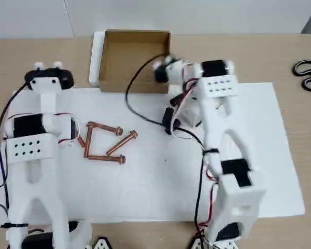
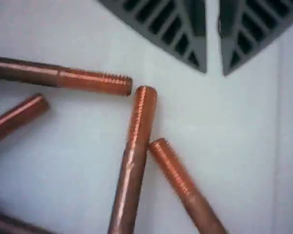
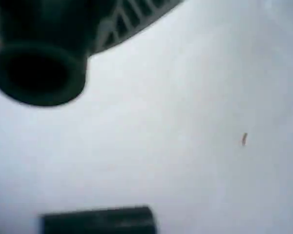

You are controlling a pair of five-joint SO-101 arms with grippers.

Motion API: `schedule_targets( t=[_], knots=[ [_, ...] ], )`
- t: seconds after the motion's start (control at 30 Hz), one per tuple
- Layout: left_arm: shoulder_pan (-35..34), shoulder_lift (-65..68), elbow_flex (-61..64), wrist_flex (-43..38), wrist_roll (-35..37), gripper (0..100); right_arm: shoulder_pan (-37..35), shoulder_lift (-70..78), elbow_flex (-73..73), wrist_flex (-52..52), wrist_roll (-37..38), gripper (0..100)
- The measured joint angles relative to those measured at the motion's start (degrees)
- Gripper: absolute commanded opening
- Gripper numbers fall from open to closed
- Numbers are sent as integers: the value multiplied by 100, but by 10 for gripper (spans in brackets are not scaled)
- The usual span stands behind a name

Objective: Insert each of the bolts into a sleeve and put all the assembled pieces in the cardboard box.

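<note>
Bolts: I count five copper bolts under the left wrist camera, and one of them is only a sliver at the edge. From high up I see four bolts for sure.
Where the bolts are: they lie loose on the white sheet. They are nearer the arm bases than the cardboard box, on the left arm's side of it. Two of them touch near their ends.
Sleeves: I see several, all black.
First sleeve: it is up close to the right wrist camera and its open hole faces me.
Second sleeve: it lies flat on the white sheet. I cannot tell where it is from the box.
Box: there is one. It is open at the top and I see bare brown cardboard inside.
Left fingers: they are pressed almost together with a thin gap and grip nothing. They hang just beside the bolt tips.
Right fingers: they are clamped on the first sleeve.
Right arm: its far end is over the near corner of the box.
Scissors: there is one pair on the bare surface, well apart from the box.
</note>
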Motion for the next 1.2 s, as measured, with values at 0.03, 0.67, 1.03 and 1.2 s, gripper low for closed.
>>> schedule_targets(
  t=[0.03,0.67,1.03,1.2],
  knots=[
    [9,9,-97,0,0,6,114,-141,0,0,-123,4],
    [88,2919,-1723,114,18,6,2796,-2365,2092,35,-1187,3],
    [1046,3789,-3191,1204,0,6,3499,-3736,3411,44,-967,3],
    [1090,3842,-3270,1257,18,6,3719,-4141,3719,44,-844,3]
  ],
)
